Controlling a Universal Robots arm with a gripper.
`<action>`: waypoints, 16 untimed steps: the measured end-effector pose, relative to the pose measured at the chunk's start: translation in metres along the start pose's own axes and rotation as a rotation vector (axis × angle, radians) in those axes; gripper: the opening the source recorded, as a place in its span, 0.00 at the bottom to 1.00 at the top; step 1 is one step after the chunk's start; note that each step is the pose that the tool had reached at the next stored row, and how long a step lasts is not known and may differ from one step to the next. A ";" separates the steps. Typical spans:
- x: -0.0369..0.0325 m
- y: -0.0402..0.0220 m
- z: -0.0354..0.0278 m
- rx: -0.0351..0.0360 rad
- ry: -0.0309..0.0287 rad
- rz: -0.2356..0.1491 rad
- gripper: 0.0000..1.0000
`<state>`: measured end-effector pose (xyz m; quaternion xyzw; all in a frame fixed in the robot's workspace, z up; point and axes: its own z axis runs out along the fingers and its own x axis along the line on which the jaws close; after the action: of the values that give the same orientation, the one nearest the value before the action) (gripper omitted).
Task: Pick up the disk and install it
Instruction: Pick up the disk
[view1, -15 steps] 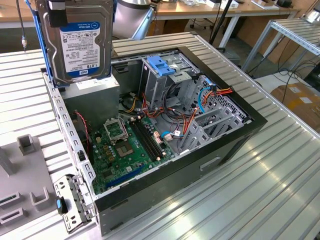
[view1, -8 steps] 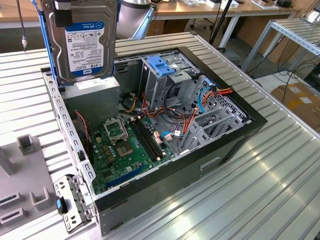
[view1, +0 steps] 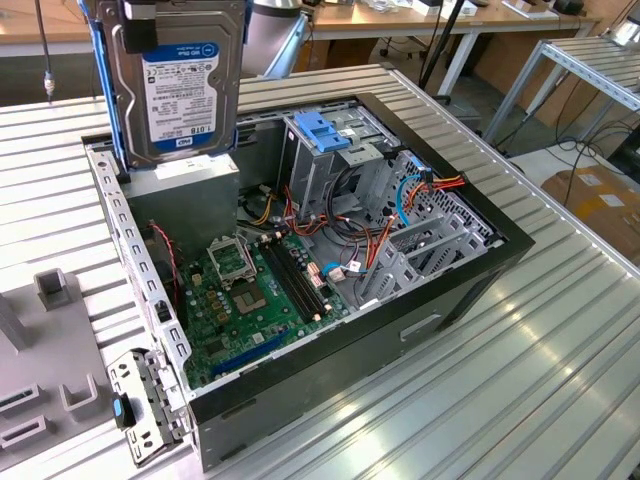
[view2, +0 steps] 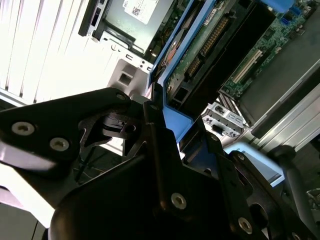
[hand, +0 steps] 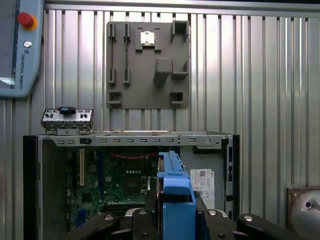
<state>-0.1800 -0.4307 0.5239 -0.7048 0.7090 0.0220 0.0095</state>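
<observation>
The disk (view1: 185, 85) is up in the air, upright, its white label with the blue band facing the exterior view and a blue rail (view1: 100, 90) running down its edge on the exterior view's left. It hangs above the open computer case (view1: 400, 330), right over the grey power-supply box (view1: 190, 190), clear of it and touching nothing below. In the first wrist view the tool (hand: 175, 215) is clamped narrow on the disk, black fingers (hand: 212, 220) pressed to either side of the blue plastic, and the second wrist view shows the same grip close up, with the drive's circuit-board side on show. Inside the case, the green motherboard (view1: 250, 300) lies flat and the metal cage with the light-blue top (view1: 325, 135) stands toward the back among red and orange cables. The case sits on a ribbed, silvery metal desk (view1: 500, 380) that catches bright reflections. A grey fixture plate (view1: 40, 380) rests on the desk at the exterior view's left, just beside the case, and the first wrist view catches a grey pendant with a red button (hand: 20, 50) on the desk, to the left of the plate. Behind, wooden workbenches (view1: 400, 20) line the room, a metal rack (view1: 590, 70) stands at the exterior view's right, and a cardboard box (view1: 600, 200) sits on the floor.
</observation>
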 end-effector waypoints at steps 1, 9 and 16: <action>0.0000 -0.0010 0.0000 0.0000 0.0000 0.000 0.37; 0.0001 -0.0110 0.0001 0.0000 0.0000 0.000 0.37; 0.0015 -0.0227 0.0003 0.0000 0.0000 0.000 0.37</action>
<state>-0.1573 -0.4323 0.5231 -0.7048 0.7090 0.0220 0.0095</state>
